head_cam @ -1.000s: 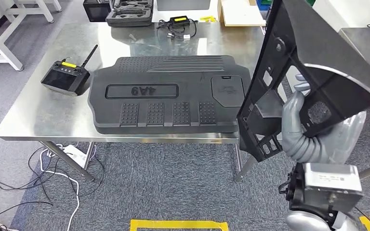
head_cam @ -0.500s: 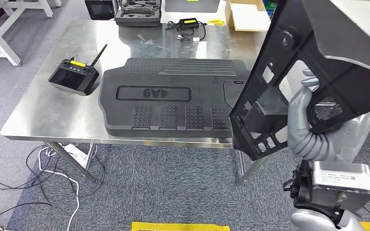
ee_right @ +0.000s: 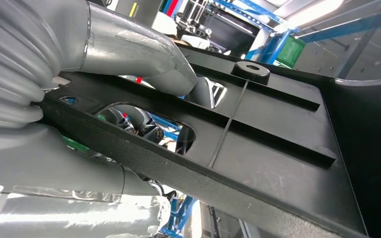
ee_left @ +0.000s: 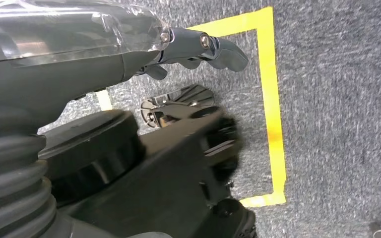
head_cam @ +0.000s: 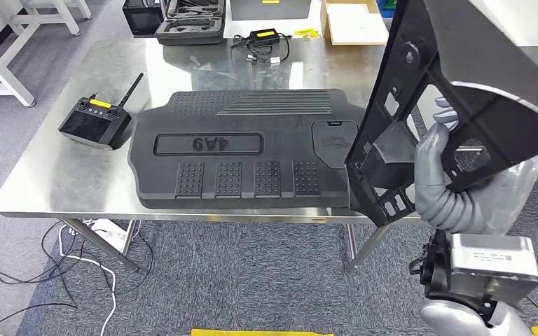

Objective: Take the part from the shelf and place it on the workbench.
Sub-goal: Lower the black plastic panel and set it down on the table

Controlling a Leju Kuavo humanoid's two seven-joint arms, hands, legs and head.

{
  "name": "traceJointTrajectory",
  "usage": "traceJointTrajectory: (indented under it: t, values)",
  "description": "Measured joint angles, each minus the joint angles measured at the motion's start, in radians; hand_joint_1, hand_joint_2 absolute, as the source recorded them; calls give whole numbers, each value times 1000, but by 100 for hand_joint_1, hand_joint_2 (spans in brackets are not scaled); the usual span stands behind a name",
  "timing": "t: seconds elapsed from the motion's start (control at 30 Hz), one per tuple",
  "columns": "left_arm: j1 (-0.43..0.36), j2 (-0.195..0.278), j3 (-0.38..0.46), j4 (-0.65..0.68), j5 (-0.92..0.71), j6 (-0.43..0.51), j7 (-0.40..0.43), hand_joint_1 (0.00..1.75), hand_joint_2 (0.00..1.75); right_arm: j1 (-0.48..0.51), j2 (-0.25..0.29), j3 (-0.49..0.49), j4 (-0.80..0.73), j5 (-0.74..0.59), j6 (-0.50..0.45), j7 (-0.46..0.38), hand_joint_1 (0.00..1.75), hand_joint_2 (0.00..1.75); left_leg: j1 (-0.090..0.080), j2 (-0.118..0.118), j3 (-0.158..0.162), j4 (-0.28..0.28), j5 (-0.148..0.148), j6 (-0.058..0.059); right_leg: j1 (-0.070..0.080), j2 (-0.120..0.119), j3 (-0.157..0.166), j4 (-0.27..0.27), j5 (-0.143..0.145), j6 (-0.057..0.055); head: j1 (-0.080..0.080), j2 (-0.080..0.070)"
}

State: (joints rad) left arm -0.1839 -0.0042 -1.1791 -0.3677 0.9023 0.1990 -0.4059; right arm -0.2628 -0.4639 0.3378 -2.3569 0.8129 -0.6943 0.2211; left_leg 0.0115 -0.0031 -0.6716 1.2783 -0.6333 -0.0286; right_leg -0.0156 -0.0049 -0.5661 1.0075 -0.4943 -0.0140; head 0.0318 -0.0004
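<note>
A large black ribbed plastic part point(head_cam: 455, 91) stands tilted on edge at the right of the head view. My right hand point(head_cam: 434, 157) grips it through a cut-out, and its lower end hangs over the front right corner of the steel workbench point(head_cam: 63, 175). In the right wrist view the grey fingers point(ee_right: 129, 49) wrap a bar of the part point(ee_right: 258, 129). My left hand point(ee_left: 203, 47) hangs over the carpet, holding nothing, with its fingers apart.
A big black moulded cover point(head_cam: 238, 150) marked 4A9 takes up the bench's middle. A remote controller point(head_cam: 94, 122) lies to its left. Cases point(head_cam: 189, 17), a charger point(head_cam: 266, 38) and a cardboard box point(head_cam: 354, 17) sit at the back. Cables point(head_cam: 77, 259) trail on the floor.
The whole picture has shifted a little, so the camera moved. The part stays in my right hand at much the same tilt, near the bench's right front corner.
</note>
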Motion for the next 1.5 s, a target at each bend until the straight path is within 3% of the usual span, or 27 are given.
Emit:
traceJointTrajectory:
  t: [0.03, 0.07, 0.13, 0.2, 0.37, 0.4, 0.47, 0.5, 0.53, 0.57, 0.6, 0.63, 0.7, 0.73, 0.87, 0.93, 1.0, 1.03, 1.07, 1.1, 1.17, 1.2, 1.27, 1.37, 1.43, 1.5]
  values:
    - [1, 0, 0, 0, -1, 0, 0, 0, 175, 0, 0, 0, 0, -2, 0, -1, 175, 175, 0, 0, -20, 25, 4, -1, 1, 1, 3, 0, -3, -1, -3, 0]
    - [2, 0, 0, 0, -2, 0, 0, 0, 175, 0, 0, 0, 1, -4, 0, -2, 175, 175, 0, 0, -21, 12, 29, 0, 1, 2, 7, 1, -6, -1, -5, 0]
    - [2, 0, 0, 0, -6, 0, 0, 0, 175, -1, 0, 1, 2, -9, 0, -4, 175, 175, 0, 0, 24, -110, 111, 4, 0, 3, 19, 2, -16, 4, -11, 0]
    - [0, 1, 0, 0, -11, -2, 2, 0, 175, -7, 0, 1, 2, -16, 0, -7, 175, 175, -2, 0, 67, -218, 154, 12, 4, 5, 25, 6, -25, 13, -15, 0]
    - [-4, 2, 0, 0, -21, -7, 5, 0, 175, -54, 0, 6, 9, -34, 0, -5, 175, 175, -4, 0, 80, -255, 154, 41, 1, 6, 19, 24, -45, 36, -9, 0]
    - [-6, 2, 0, 0, -23, -7, 6, 0, 175, -67, 0, 8, 12, -36, 0, -2, 175, 175, -1, 0, 83, -259, 155, 46, 0, 5, 4, 61, -66, 40, -4, 0]
    - [-9, 2, 0, 0, -26, -8, 7, 0, 175, -90, 0, 12, 18, -39, 0, 5, 175, 175, 0, 1, 85, -261, 154, 53, -1, 5, -62, 189, -123, 46, 8, 0]
    - [-9, 2, 0, 0, -28, -8, 7, 0, 175, -97, 0, 14, 21, -40, 0, 8, 175, 175, -1, 1, 85, -261, 153, 55, -2, 5, -98, 252, -142, 49, 13, 0]
    - [-8, 2, 0, 0, -29, -8, 8, 0, 175, -100, 0, 16, 25, -40, 0, 10, 175, 175, -1, 0, 87, -261, 151, 56, -2, 5, -123, 290, -144, 50, 17, 0]
    - [-8, 2, 0, 0, -30, -8, 8, 0, 175, -104, 0, 19, 29, -41, 0, 12, 175, 175, 0, -1, 89, -261, 149, 56, -3, 5, -129, 289, -125, 50, 21, 0]
    - [-8, 3, 0, 0, -30, -8, 9, 0, 175, -110, 0, 22, 32, -41, 0, 12, 175, 175, 0, -2, 93, -260, 146, 54, -3, 4, -116, 247, -87, 49, 26, 0]
    - [-8, 3, 0, 0, -31, -8, 9, 0, 175, -116, 0, 25, 35, -41, 0, 13, 175, 175, 0, -3, 98, -260, 142, 52, -3, 4, -90, 177, -42, 47, 30, 0]
    - [-9, 3, 0, 0, -32, -9, 10, 0, 175, -128, 0, 30, 41, -37, 0, 14, 175, 175, -3, -4, 104, -259, 135, 44, 1, 4, -39, 55, 9, 40, 36, 0]
    - [-9, 3, 0, 0, -33, -9, 11, 0, 175, -132, 0, 31, 42, -35, 0, 16, 175, 175, -4, -4, 104, -259, 133, 39, 3, 5, -28, 26, 13, 36, 36, 0]
    - [-12, 3, 0, 0, -39, -11, 17, 0, 175, -157, 0, 40, 52, -42, 0, 21, 175, 175, -4, -3, 103, -244, 119, 18, 2, 7, -21, 10, 9, 20, 24, 0]
    - [-15, 3, 0, 0, -42, -11, 18, 0, 175, -182, 0, 47, 60, -56, 1, 23, 175, 175, -3, -2, 67, -160, 74, 10, -1, 4, -14, 5, 8, 10, 11, 0]
    - [-13, 3, 0, 0, -42, -10, 18, 0, 175, -202, 0, 57, 72, -69, 1, 26, 175, 175, -2, -2, -2, -28, 23, 7, 1, 2, -10, 5, 3, 2, -1, 0]
    - [-12, 3, 0, 0, -42, -10, 18, 0, 175, -210, 1, 63, 78, -75, 1, 28, 175, 175, -2, -1, -29, 17, 15, 7, 2, 2, -8, 5, 1, 0, -4, 0]
    - [-10, 3, 0, 0, -42, -10, 18, 0, 175, -216, 1, 69, 84, -80, 1, 29, 175, 175, -2, -1, -40, 27, 27, 7, 2, 2, -5, 6, -2, 0, -6, 0]
    - [-9, 3, 0, 0, -42, -10, 18, 0, 175, -222, 1, 74, 90, -84, 1, 31, 175, 175, -1, -1, -32, -3, 57, 8, 2, 3, 0, 6, -5, 1, -9, 0]
    - [-9, 3, 0, 0, -42, -9, 18, 0, 175, -232, 1, 82, 98, -87, 1, 31, 175, 175, -1, -2, 20, -132, 133, 12, 2, 4, 10, 8, -14, 6, -14, 0]
    - [-9, 3, 0, 0, -42, -9, 18, 0, 175, -238, 1, 86, 101, -88, 1, 31, 175, 175, -1, -2, 43, -190, 155, 15, 4, 5, 13, 10, -19, 10, -17, 0]
    - [-8, 3, 0, 0, -42, -8, 19, 0, 175, -248, 1, 93, 108, -95, 1, 31, 175, 175, -4, -3, 60, -237, 160, 21, 7, 6, 13, 12, -24, 18, -17, 0]
    - [-6, 3, 1, -1, -42, -5, 18, 0, 175, -257, 1, 102, 117, -107, 1, 28, 175, 175, -3, -3, 64, -248, 159, 36, 3, 5, 13, 18, -35, 32, -13, 0]
    - [-7, 3, 1, -1, -42, -4, 18, 0, 175, -264, 1, 107, 124, -114, 1, 21, 175, 175, 0, -2, 71, -254, 159, 46, 1, 4, -18, 88, -74, 41, -4, 0]
    - [-6, 3, 2, -2, -42, -3, 18, 0, 175, -268, 2, 113, 131, -120, 1, 14, 175, 175, -1, -1, 74, -255, 156, 52, 1, 4, -88, 222, -128, 47, 8, 0]
